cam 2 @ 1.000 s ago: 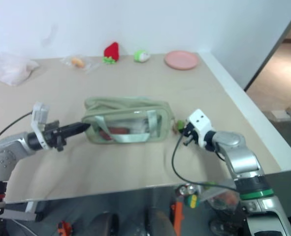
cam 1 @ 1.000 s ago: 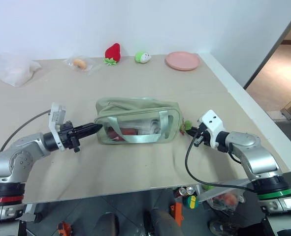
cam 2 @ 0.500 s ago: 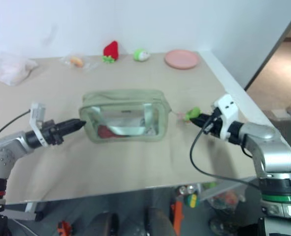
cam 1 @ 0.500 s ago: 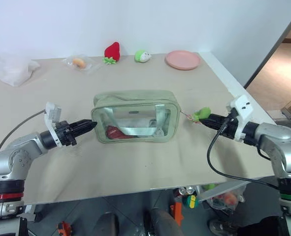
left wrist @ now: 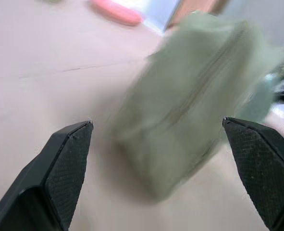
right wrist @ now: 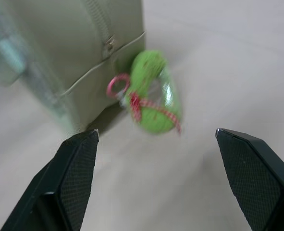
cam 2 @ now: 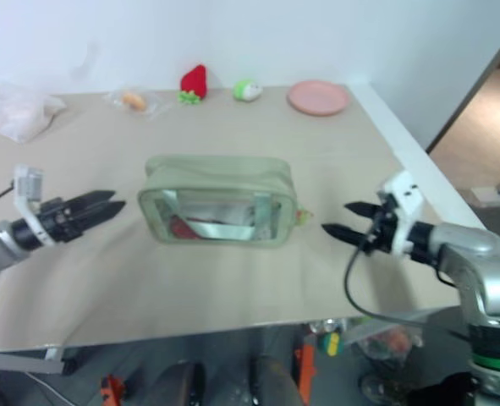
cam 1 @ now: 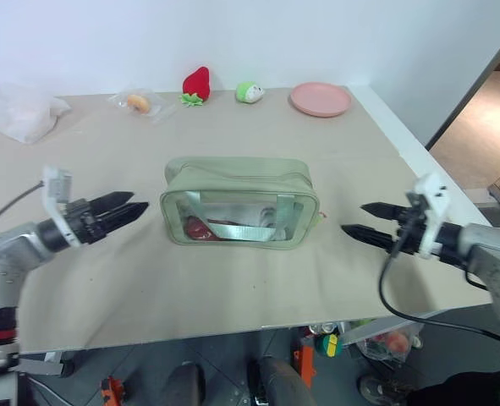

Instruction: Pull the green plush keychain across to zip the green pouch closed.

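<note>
Your left gripper (cam 1: 138, 200) and right gripper (cam 1: 355, 218) are hanging spread, flanking the sage-green boxy fabric pouch (cam 1: 241, 207); the bright green plush keychain (right wrist: 154, 94) is lying on the table at its end.

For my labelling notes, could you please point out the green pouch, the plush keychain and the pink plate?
green pouch (cam 1: 237, 179): left eye view, top panel.
plush keychain (right wrist: 154, 94): right wrist view, green body.
pink plate (cam 1: 320, 99): left eye view, centre.
</note>
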Tool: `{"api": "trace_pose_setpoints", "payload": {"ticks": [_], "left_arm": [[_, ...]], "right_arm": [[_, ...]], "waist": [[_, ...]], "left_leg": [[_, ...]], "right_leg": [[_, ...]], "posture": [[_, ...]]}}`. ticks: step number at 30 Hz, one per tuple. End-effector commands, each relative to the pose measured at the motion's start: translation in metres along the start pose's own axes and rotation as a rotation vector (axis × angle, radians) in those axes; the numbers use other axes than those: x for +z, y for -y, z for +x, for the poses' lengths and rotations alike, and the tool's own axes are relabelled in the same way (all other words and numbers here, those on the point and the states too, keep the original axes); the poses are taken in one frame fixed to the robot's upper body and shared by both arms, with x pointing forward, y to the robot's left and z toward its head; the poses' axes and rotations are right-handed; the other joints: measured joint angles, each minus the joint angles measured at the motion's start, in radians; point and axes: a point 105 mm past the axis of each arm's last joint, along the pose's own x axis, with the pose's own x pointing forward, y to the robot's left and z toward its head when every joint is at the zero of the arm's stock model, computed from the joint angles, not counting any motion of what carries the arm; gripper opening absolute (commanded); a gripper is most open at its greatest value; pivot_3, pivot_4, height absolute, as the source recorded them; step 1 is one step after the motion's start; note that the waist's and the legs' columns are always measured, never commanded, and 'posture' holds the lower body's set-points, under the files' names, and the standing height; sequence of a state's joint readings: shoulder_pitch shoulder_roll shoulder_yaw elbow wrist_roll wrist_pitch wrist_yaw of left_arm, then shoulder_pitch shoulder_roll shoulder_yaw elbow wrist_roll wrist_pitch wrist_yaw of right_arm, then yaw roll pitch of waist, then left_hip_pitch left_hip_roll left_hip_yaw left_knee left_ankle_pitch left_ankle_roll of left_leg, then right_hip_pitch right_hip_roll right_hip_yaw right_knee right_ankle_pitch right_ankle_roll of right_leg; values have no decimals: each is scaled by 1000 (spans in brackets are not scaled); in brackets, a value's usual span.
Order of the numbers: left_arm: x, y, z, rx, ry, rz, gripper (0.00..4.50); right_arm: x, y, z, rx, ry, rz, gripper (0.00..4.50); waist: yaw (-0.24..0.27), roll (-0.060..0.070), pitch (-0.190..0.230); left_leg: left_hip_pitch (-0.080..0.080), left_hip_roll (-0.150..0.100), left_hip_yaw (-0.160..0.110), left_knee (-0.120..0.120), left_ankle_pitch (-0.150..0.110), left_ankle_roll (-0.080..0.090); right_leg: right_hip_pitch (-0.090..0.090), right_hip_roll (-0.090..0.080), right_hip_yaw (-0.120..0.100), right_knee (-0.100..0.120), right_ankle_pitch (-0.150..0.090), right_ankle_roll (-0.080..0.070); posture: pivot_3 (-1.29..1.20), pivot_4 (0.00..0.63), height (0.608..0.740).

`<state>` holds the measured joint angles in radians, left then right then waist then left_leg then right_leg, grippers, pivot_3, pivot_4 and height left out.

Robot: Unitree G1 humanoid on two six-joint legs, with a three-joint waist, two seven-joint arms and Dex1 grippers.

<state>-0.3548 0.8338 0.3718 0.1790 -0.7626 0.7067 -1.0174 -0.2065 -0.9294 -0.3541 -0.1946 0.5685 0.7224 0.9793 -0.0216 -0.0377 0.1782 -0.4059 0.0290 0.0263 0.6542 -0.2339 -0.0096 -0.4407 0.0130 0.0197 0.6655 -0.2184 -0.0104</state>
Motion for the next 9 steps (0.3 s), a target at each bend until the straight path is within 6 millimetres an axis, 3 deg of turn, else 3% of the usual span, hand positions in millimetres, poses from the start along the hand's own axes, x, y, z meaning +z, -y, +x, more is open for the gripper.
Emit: {"api": "trace_pose_setpoints", "payload": {"ticks": [1, 6, 9], "left_arm": [[14, -1, -17, 21, 33, -1, 4487], [13, -8, -22, 75, 25, -33, 4487], [10, 3, -13, 24, 13, -35, 4487]], "right_arm": [[27, -8, -21, 22, 72, -70, 4050], [30, -18, -21, 41, 86, -77, 4050], [28, -18, -12, 34, 92, -69, 4050]], "waist": [[-1, 0, 0], [-1, 0, 0], [-1, 0, 0]], "left_leg": [[1, 0, 0, 0, 0, 0], [2, 0, 0, 1, 0, -1], [3, 0, 0, 2, 1, -1]], "right_leg": [[0, 0, 0, 0, 0, 0], [1, -1, 0, 0, 2, 1], [1, -1, 0, 0, 3, 0]], "posture": [[0, 150, 740], [0, 150, 740], [0, 150, 740]]}}
